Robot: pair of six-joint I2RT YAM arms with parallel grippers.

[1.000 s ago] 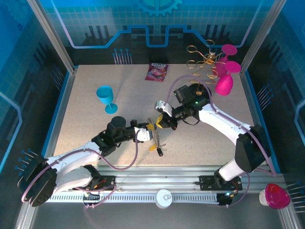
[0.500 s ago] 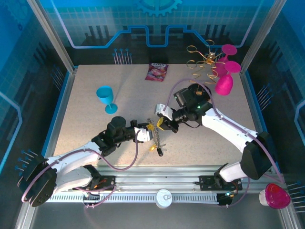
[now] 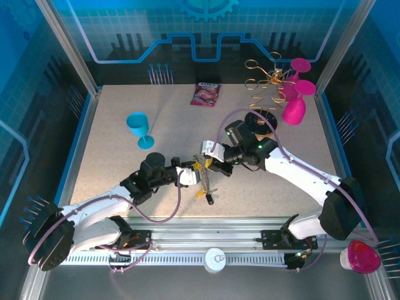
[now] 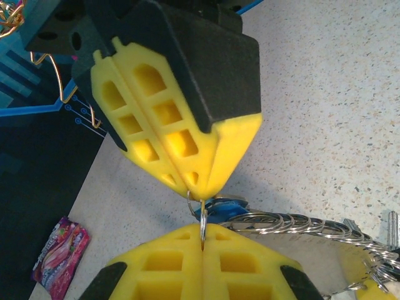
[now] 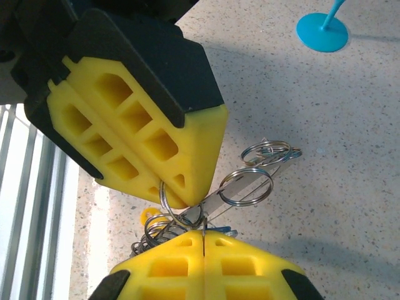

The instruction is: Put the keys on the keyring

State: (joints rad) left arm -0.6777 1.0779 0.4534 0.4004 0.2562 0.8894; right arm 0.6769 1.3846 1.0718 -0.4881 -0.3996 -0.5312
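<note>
Between my two arms, a little nearer than the middle of the bench [image 3: 112, 156], my left tool [image 3: 194, 170] and right tool [image 3: 212, 164] meet tip to tip. Both are pinched fully closed. The left wrist view shows each pair of yellow fingers nipping its own thin wire ring [image 4: 201, 212], the left pair from below and the right pair from above.

The keyring [image 4: 294, 222] arcs away to the right of those rings as a silvery coil just above the bench, with a blue key head [image 4: 225, 204] tucked behind the pinch. From the right wrist I see loose split rings [image 5: 249, 185] of the bunch beside the tips, and a yellow key head [image 5: 147, 216] low on the left.

Against a second ago, my right wrist has slid a little left and nearer, so that tool now sits closer against the left one. Its elbow has swung out toward the right edge of the bench. My left arm has not moved, and both grips are as tight as they were.

A black-headed key [image 3: 210, 200] hangs from the near end of the bunch, as it did before. The blue goblet [image 3: 138, 122], pink packet [image 3: 205, 94], gold wire rack [image 3: 262, 78] and pink goblets [image 3: 294, 111] have not shifted.
</note>
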